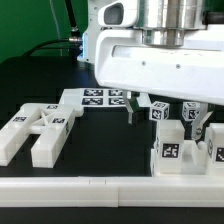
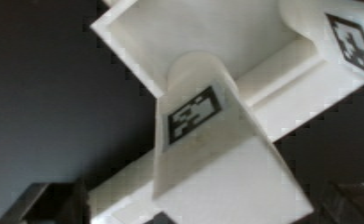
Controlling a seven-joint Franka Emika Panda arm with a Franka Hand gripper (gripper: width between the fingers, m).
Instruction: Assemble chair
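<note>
Chair parts lie in two groups. Long white tagged blocks [image 1: 38,130] lie at the exterior view's left. At that view's right stands a chunky white tagged piece [image 1: 170,152] with small tagged cubes [image 1: 160,112] behind it. My gripper [image 1: 168,118] hangs over this right group, its fingers [image 1: 135,108] wide apart on either side of the chunky piece's tagged block and touching nothing. The wrist view shows a white tagged block [image 2: 193,110] joined to a wider white part [image 2: 197,35], running down between the dark fingertips [image 2: 46,205]. The gripper [image 2: 197,212] is open.
The marker board [image 1: 100,97] lies flat on the black table behind the parts. A long plain white rail [image 1: 100,190] runs along the front edge. The bulky white arm body [image 1: 160,50] fills the upper right of the exterior view.
</note>
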